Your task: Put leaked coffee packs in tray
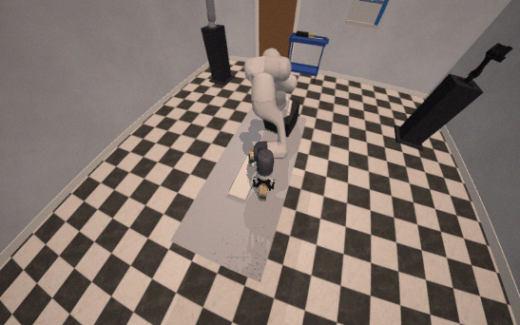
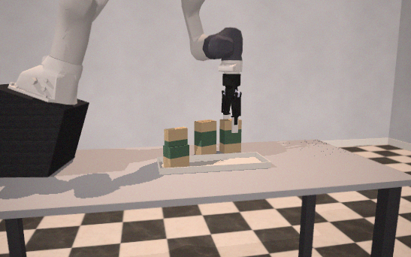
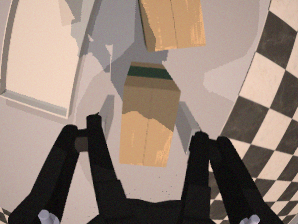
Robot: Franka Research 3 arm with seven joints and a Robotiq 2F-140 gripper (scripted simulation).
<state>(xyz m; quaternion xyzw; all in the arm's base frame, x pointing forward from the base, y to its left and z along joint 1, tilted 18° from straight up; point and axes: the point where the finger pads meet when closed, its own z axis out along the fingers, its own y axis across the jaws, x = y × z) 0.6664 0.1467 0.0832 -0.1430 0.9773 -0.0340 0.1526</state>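
Three tan coffee packs with green bands stand on the grey table. My gripper points straight down and is open. Its fingers straddle the top of the right pack with a gap on each side. The middle pack stands just left of it, behind the flat white tray. The left pack stands at the tray's left end. I cannot tell whether it is inside the rim.
The arm's black base block stands at the table's left end. The table's front edge runs across the side view, and its right edge is near the checkered floor. Two black pedestals with robot arms are on the floor.
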